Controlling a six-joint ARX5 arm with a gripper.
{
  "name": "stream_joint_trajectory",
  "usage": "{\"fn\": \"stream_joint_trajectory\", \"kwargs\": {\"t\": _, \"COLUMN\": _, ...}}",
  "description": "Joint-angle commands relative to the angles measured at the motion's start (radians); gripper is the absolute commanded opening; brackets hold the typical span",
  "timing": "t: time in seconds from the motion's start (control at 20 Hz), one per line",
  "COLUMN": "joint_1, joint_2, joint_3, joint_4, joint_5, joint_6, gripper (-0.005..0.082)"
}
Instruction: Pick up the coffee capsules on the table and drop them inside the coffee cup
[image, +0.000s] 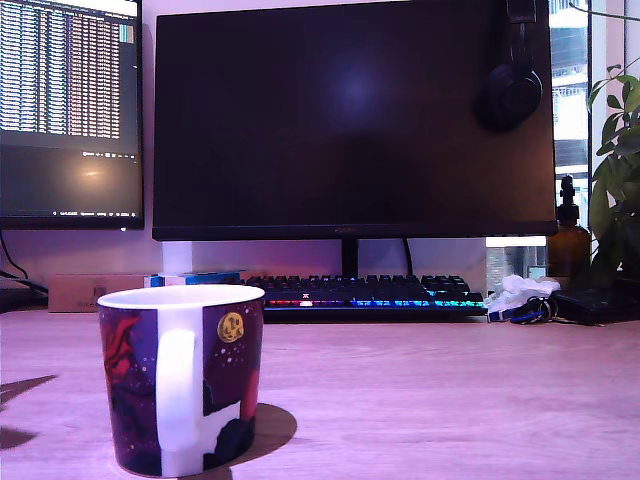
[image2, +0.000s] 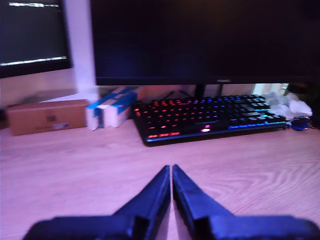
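Note:
The coffee cup (image: 182, 378) stands upright near the front of the table (image: 430, 400), at the exterior view's left. It is dark purple with red swirls, a gold moon disc, and a white handle and rim. No coffee capsules show in either view. My gripper (image2: 171, 170) appears only in the wrist view, well above bare table (image2: 75, 165), its two dark fingers (image2: 155, 192) pressed together with nothing between them. The cup is out of the wrist view.
A backlit keyboard (image: 365, 293) lies under a large dark monitor (image: 350, 120) at the back. A cardboard box (image2: 47, 116) and blue-white boxes (image2: 111, 107) sit beside it. Keys and crumpled paper (image: 520, 297), a brown bottle (image: 568, 240) and a plant (image: 618, 170) stand at the exterior view's right.

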Motion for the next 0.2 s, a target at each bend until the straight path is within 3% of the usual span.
{"fn": "stream_joint_trajectory", "kwargs": {"t": 0.0, "joint_1": 0.001, "joint_2": -0.056, "joint_3": -0.019, "joint_4": -0.027, "joint_5": -0.009, "joint_6": -0.003, "gripper": -0.002}}
{"fn": "stream_joint_trajectory", "kwargs": {"t": 0.15, "joint_1": 0.001, "joint_2": -0.156, "joint_3": -0.019, "joint_4": -0.072, "joint_5": -0.071, "joint_6": -0.021, "gripper": -0.002}}
